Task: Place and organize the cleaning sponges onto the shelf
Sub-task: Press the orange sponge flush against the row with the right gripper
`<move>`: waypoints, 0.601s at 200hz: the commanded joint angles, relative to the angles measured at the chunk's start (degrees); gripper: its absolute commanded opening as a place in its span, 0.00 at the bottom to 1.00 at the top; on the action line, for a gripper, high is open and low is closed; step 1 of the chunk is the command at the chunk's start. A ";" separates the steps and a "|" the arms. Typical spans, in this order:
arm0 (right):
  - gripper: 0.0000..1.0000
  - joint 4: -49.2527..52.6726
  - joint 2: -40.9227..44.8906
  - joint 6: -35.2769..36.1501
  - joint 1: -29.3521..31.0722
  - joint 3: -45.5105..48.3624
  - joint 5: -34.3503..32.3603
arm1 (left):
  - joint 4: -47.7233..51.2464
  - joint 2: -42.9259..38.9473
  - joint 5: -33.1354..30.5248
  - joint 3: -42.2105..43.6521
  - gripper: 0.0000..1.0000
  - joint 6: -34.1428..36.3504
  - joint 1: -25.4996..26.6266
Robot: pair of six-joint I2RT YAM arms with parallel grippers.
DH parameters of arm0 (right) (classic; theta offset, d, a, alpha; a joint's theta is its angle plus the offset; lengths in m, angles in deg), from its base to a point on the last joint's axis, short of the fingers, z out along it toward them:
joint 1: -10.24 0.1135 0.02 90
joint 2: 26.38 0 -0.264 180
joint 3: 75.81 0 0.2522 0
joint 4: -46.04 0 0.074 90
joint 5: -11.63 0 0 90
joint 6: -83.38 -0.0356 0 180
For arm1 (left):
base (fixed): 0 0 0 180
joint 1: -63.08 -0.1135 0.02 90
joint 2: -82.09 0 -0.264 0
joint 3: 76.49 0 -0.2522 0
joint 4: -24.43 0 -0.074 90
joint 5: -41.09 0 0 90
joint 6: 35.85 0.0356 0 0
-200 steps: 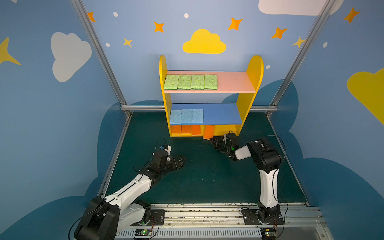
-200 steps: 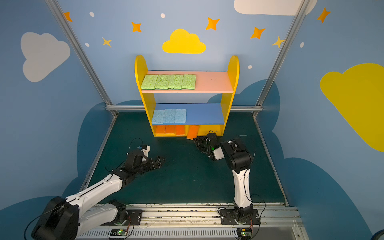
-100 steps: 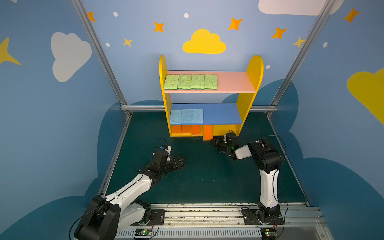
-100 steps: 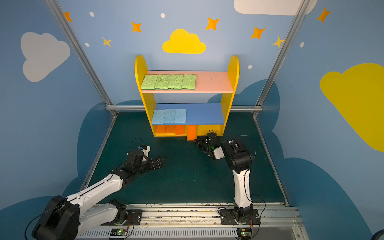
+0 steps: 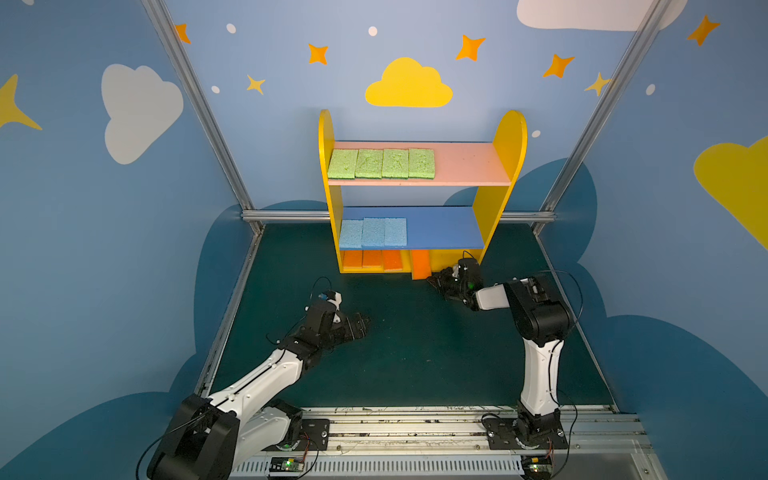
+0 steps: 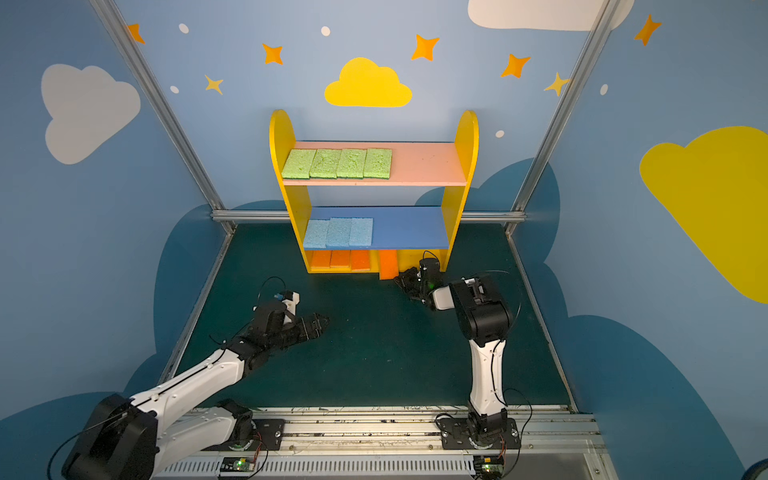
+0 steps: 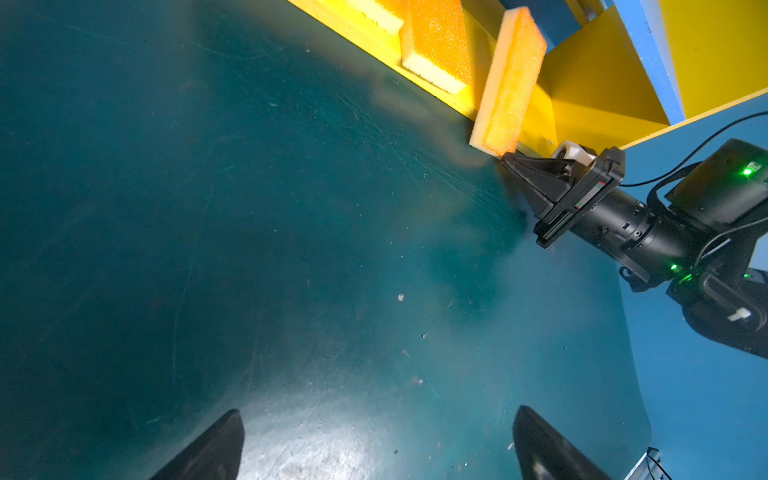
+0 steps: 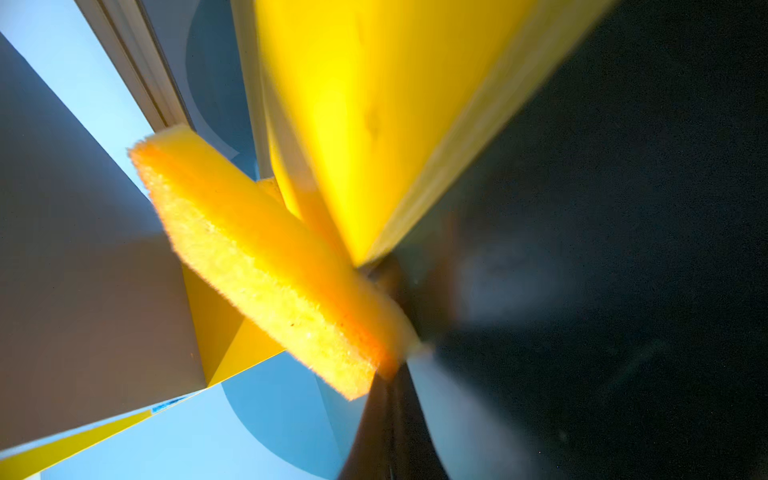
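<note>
Ten are already filed flat on the shelf (image 5: 503, 137): four green sponges (image 5: 381, 164) on its pink board (image 5: 465, 164), three blue sponges (image 5: 372, 232) on its blue board (image 5: 440, 228), and three orange sponges (image 5: 372, 259) on its yellow base (image 5: 446, 259), each row packed toward the shelf's left panel. The last orange sponge (image 7: 509, 83) sits askew, one end on the base under the blue board and the other hanging over the shelf's front edge down to the mat (image 5: 415, 353). The right gripper (image 7: 508, 158) is low at the shelf's front. Its jaws are nearly shut, and the tips are pinching that sponge's near corner, so the step looks like a carry rather than a nudge. It would likely go best with the grip moved from the corner to the middle of the near end and the sponge driven straight toward the shelf's back. A corner grip will probably swing the soft pad against its neighbour or tip it. Staying low keeps the gripper clear of the blue board. The left gripper (image 5: 360, 325) hangs empty with its jaws spread wide, well in front of the shelf, and is best left there.
</note>
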 commanded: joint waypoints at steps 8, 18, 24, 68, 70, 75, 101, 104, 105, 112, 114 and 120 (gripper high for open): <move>0.00 5.28 0.67 2.45 -0.11 -3.80 1.84 | 0.59 -0.79 -0.22 0.33 0.99 0.24 -0.26; 0.00 6.47 0.44 2.80 -0.02 -4.92 2.04 | 0.68 -0.87 -0.26 0.32 0.99 0.24 -0.25; 0.00 7.03 0.26 3.03 -0.07 -5.65 2.18 | 0.68 -0.89 -0.34 0.43 1.00 0.18 -0.26; 0.00 9.82 -2.09 3.25 -0.02 -10.01 3.28 | 0.68 -0.67 -0.43 0.42 0.99 0.32 -0.30; 0.00 9.86 -2.13 3.23 0.00 -10.10 3.28 | 0.68 -0.69 -0.43 0.43 0.99 0.37 -0.22; 0.00 9.90 -2.27 3.25 0.02 -10.35 3.23 | 0.68 -0.75 -0.51 0.40 1.00 0.37 -0.27; 0.00 12.44 -3.23 4.09 0.07 -12.81 3.35 | 0.76 -0.76 -0.61 0.50 1.00 0.50 -0.16; 0.00 12.67 -3.42 4.13 0.07 -13.14 3.36 | 0.76 -0.76 -0.61 0.50 0.99 0.50 -0.22; 0.00 12.70 -3.49 4.09 0.07 -13.23 3.41 | 0.76 -0.76 -0.61 0.52 1.00 0.46 -0.31; 0.00 13.04 -3.95 3.98 -0.01 -13.77 3.53 | 0.76 -0.76 -0.61 0.48 0.99 0.48 -0.36; 0.00 13.06 -4.05 3.92 -0.02 -13.94 3.60 | 0.76 -0.76 -0.61 0.48 0.99 0.49 -0.38; 0.00 13.04 -4.37 3.79 -0.02 -14.22 3.63 | 0.76 -0.64 -0.59 0.53 1.00 0.49 -0.33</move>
